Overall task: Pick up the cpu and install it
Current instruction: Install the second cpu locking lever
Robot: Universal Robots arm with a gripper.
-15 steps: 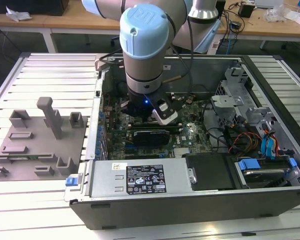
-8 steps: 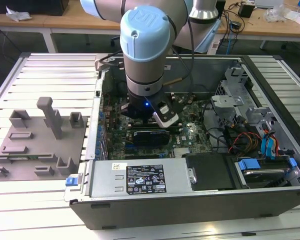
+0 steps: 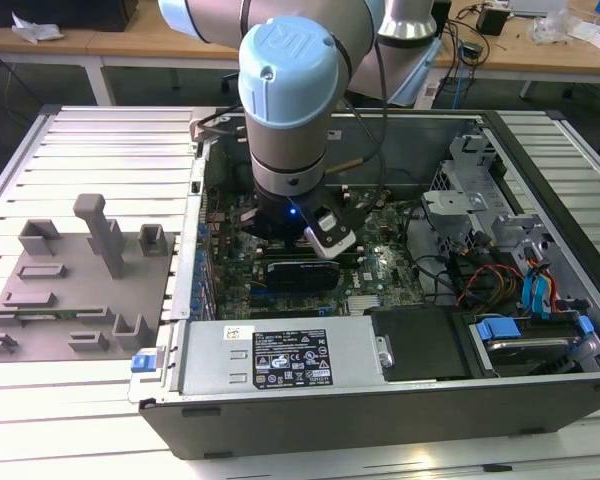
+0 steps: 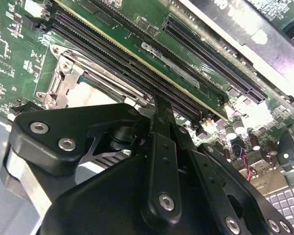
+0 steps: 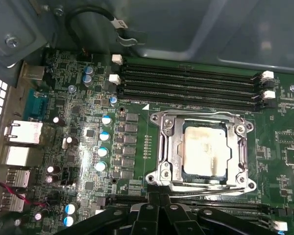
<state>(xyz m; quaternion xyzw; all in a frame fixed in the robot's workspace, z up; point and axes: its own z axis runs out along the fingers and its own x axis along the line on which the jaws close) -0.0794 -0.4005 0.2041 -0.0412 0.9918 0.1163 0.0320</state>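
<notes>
Pale silvery square cpu (image 5: 207, 149), lying flat, seated inside the motherboard's metal socket frame (image 5: 164, 149)

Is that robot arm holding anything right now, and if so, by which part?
No, it is holding nothing. The end effector hovers beside the socket, and the cpu lies in the socket frame, apart from it.
</notes>
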